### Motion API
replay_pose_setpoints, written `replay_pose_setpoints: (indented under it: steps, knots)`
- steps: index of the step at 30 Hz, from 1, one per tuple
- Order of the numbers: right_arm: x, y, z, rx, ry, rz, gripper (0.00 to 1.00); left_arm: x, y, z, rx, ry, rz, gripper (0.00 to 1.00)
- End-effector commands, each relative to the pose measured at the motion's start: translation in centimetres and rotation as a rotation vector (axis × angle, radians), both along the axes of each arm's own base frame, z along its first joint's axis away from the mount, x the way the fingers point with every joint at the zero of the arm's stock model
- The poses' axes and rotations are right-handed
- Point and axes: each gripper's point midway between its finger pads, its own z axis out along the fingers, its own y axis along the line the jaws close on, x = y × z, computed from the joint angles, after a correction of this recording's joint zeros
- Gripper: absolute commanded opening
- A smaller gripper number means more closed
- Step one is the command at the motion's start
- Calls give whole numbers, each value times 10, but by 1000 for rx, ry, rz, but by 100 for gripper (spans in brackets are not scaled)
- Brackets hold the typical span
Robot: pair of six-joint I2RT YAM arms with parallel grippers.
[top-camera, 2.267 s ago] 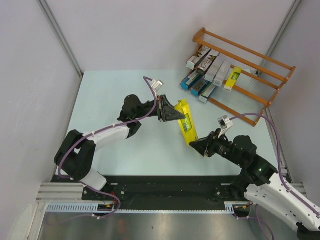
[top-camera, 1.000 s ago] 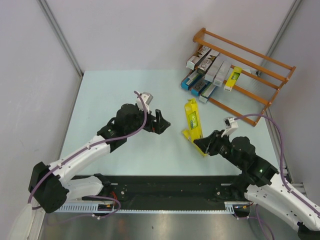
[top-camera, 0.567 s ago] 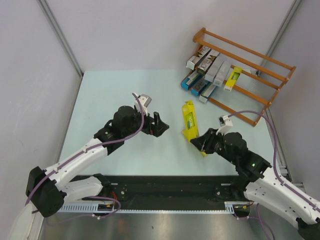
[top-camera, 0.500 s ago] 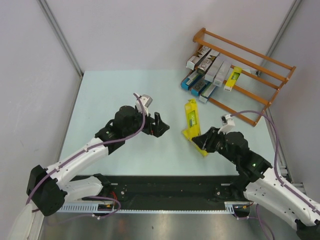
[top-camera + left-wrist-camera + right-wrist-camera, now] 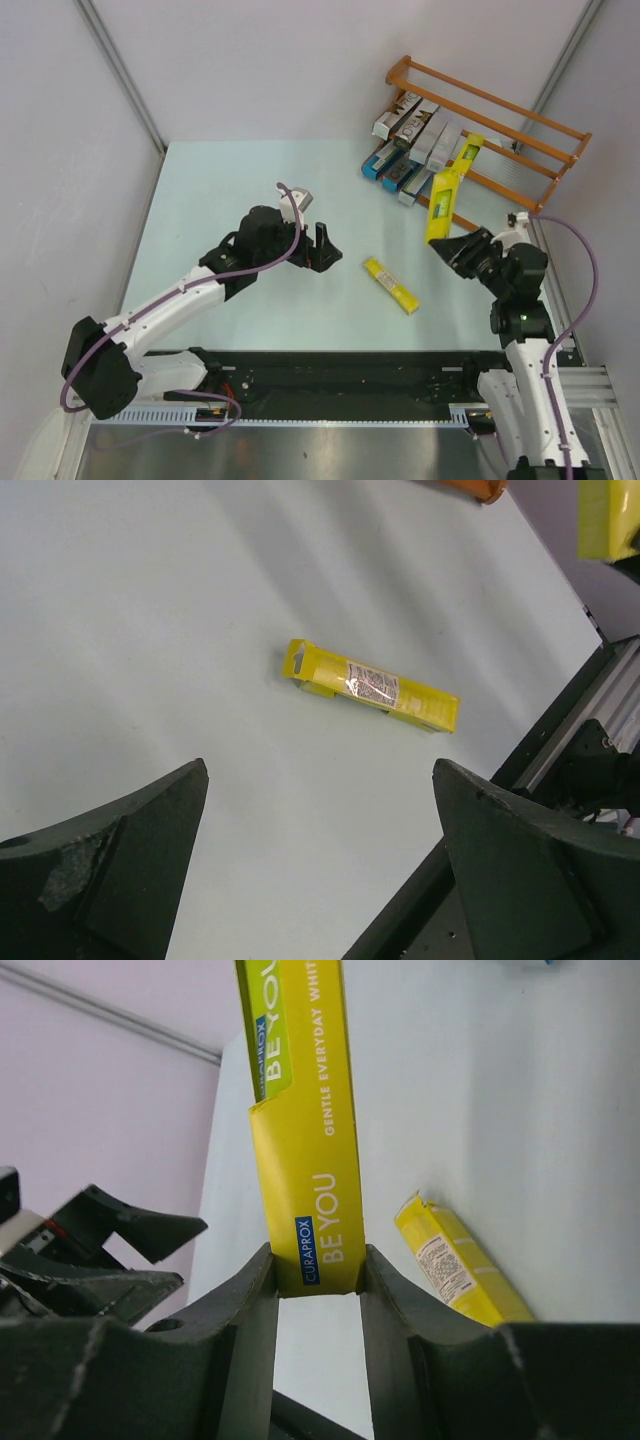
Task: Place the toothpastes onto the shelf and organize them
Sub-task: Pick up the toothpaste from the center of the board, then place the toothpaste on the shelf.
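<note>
— While the right gripper point(image 5: 319, 1262) pinches a yellow Curaprox toothpaste carton point(image 5: 305, 1160) by its low end, where is that carton?
— It is up off the counter point(image 5: 230, 190). It stands almost upright, just in front of the shelf point(image 5: 399, 72). Its top end is close to the shelf's front rails.
— What is on the shelf?
— A row of silver-grey and blue cartons point(image 5: 412, 145) lies across the rails at the shelf's left end. A second yellow carton point(image 5: 472, 148) lies on the shelf to the right of that row, near the top of the held one.
— Is any toothpaste not on the shelf?
— Yes. A third yellow carton point(image 5: 372, 686) lies flat on the counter, well apart from the shelf, on its near side. The side with the small print label faces up.
— And the left gripper point(image 5: 320, 770)?
— Its two dark fingers point(image 5: 120, 870) are spread wide, with nothing between them. It hangs over the counter, farther from the shelf than the flat carton is. It points toward that carton but does not touch it.
— Does the held carton touch the shelf?
— I cannot tell. From above they look very close, but the view does not show a gap or a touch.
</note>
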Motion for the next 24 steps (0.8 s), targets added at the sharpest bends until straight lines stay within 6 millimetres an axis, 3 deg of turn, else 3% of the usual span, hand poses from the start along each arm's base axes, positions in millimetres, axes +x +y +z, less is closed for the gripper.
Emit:
replay_pose_setpoints:
  steps: [1,9,17,24]
  knots:
    - [1,-12,42,76,-131,88,27,4,-10,33,-61,-70,-24,100]
    - [21,-48,40,106,-127,45,26,20,-25,20,-25,-74,-64,100]
    - [54,-68,39,154,-137,13,26,34,-37,-15,12,-13,-59,100]
    - [77,-85,34,215,-126,-23,25,36,-45,-12,-26,-15,-70,100]
